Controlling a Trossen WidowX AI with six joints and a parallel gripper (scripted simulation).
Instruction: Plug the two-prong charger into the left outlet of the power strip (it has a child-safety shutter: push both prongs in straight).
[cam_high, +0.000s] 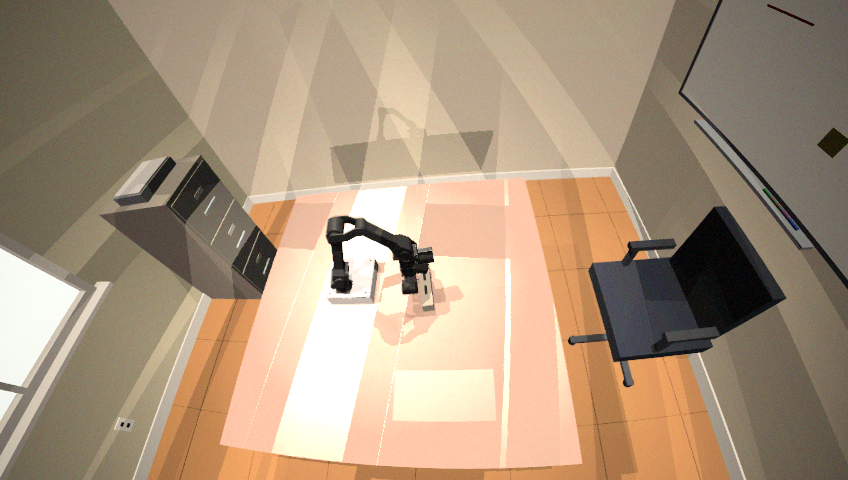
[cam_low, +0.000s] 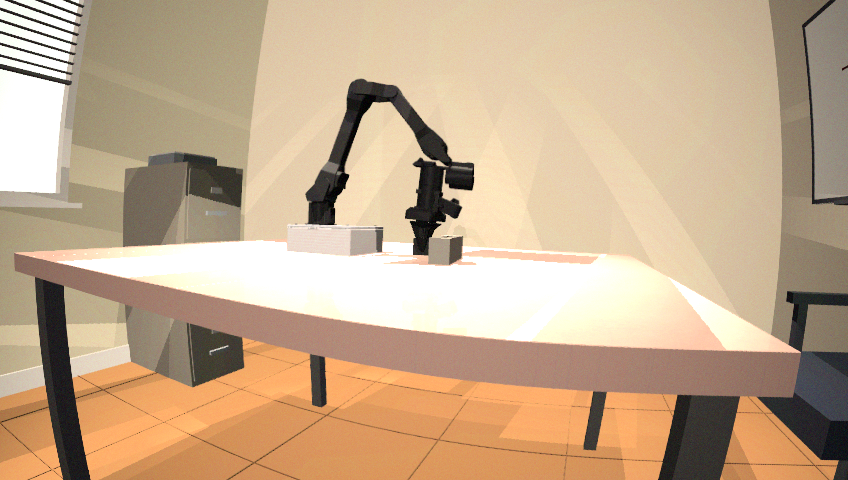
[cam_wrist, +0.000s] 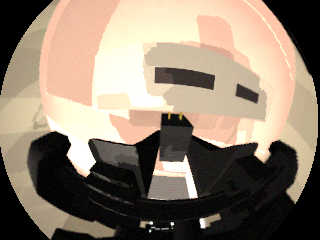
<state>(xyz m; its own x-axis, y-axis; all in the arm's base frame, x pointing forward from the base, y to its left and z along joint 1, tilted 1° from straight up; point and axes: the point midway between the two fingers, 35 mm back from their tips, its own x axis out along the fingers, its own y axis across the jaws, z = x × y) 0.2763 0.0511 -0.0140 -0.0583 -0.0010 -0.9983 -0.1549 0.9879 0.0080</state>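
The power strip (cam_high: 427, 299) (cam_low: 440, 251) (cam_wrist: 215, 100) is a long pale-grey block on the table, with two dark slots in its top in the wrist view. My gripper (cam_low: 421, 245) (cam_wrist: 171, 134) points down, low beside the strip, and is shut on the charger. The charger (cam_wrist: 175, 139) is a small dark block, level between the fingers. Its two brass prongs (cam_wrist: 175, 116) point at the strip's near side, with their tips at its lower edge. I cannot tell whether the tips touch or enter it. The outlet openings on that side are hidden.
The white base box (cam_high: 360, 285) (cam_low: 318, 239) of the arm stands left of the strip. A pale rectangle (cam_high: 443, 394) lies on the table (cam_high: 535, 428) (cam_low: 416, 350) toward its front. A filing cabinet (cam_high: 178, 249) and an office chair (cam_high: 624, 303) stand beyond the table's sides.
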